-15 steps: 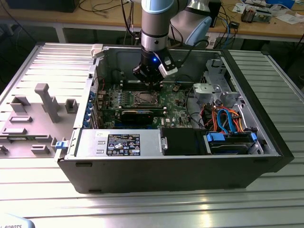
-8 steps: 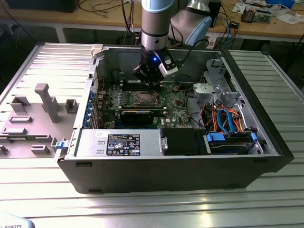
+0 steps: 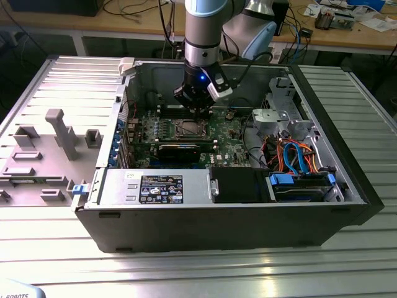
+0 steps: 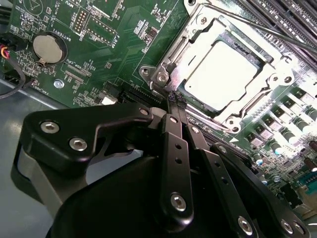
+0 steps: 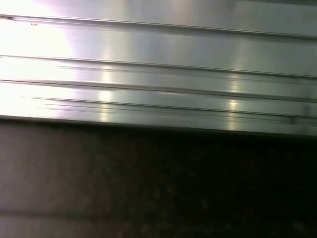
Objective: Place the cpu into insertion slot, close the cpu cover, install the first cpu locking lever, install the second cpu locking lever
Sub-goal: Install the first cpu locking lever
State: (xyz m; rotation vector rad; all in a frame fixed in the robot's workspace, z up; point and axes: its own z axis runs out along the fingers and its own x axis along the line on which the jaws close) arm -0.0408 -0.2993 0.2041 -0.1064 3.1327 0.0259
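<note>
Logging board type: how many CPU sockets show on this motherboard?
1: the insertion slot, mid-board in the exterior view, close by the claw tips. The arm and case walls may hide other parts of the board.

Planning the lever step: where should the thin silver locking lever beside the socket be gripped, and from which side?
Probably its free rod section, from above: the thin silver locking lever lies low along the silver cover frame, leaving little room beside it. The gripper hovers nearby.
</note>
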